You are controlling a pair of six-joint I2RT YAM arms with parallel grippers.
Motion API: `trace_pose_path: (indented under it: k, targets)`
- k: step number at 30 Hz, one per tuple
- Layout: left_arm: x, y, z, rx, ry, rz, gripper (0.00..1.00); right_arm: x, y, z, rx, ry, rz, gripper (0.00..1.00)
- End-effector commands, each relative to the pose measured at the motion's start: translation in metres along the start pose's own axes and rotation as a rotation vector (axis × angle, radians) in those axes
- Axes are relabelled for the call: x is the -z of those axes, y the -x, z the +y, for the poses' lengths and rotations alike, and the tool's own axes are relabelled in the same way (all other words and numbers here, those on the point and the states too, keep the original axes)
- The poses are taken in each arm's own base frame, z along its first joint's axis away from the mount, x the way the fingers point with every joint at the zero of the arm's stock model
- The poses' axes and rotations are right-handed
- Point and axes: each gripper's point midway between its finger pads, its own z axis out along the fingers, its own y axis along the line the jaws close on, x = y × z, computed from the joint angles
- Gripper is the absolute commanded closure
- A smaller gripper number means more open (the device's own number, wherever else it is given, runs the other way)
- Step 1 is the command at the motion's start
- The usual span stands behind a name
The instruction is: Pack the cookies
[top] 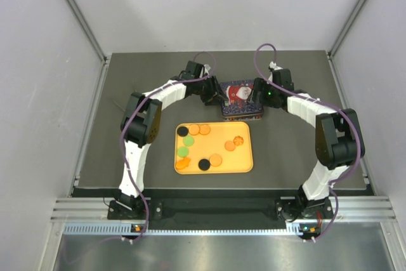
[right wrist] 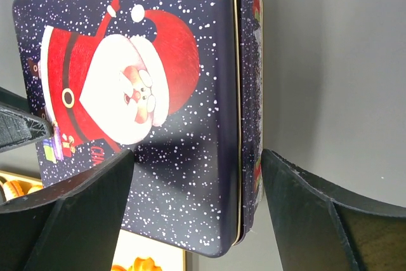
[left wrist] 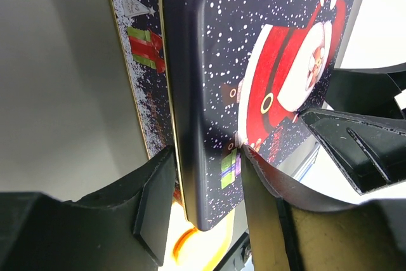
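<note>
1. A dark blue Santa tin (top: 240,98) sits at the far middle of a dark table (top: 127,93), with one gripper on each side of it.
2. The left gripper (left wrist: 206,153) has its fingers pinched on the edge of the lid (left wrist: 254,30), one finger against the rim and one on top. The lid covers the base (left wrist: 136,61) but sits skewed over it.
3. The right gripper (right wrist: 198,153) straddles the tin's opposite side with its fingers apart, one over the lid and one just beside the wall.
4. The cookies (top: 216,160) lie loose on an orange tray (top: 244,163) nearer the arm bases, apart from the tin. They are orange, green and black discs, mostly on the tray's left half.
</note>
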Motion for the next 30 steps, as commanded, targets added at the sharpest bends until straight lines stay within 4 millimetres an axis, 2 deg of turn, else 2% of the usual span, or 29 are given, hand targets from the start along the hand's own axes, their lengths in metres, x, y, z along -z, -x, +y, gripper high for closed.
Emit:
trace_pose_path:
  k: [1,12,19,30]
  targets:
    - [0.006,0.013,-0.024,-0.057,-0.068,-0.031,0.5,0.013,0.027,0.012,0.027,0.015,-0.068,0.19]
    - [0.016,0.015,-0.035,-0.033,-0.069,-0.043,0.51,0.008,0.023,0.022,-0.001,0.086,-0.038,0.19]
    - [0.019,0.016,-0.04,-0.029,-0.065,-0.051,0.5,0.006,0.018,0.021,-0.008,0.09,-0.027,0.19]
    - [0.018,0.015,-0.048,-0.042,-0.05,-0.041,0.5,0.004,0.014,0.024,-0.037,0.131,-0.017,0.2]
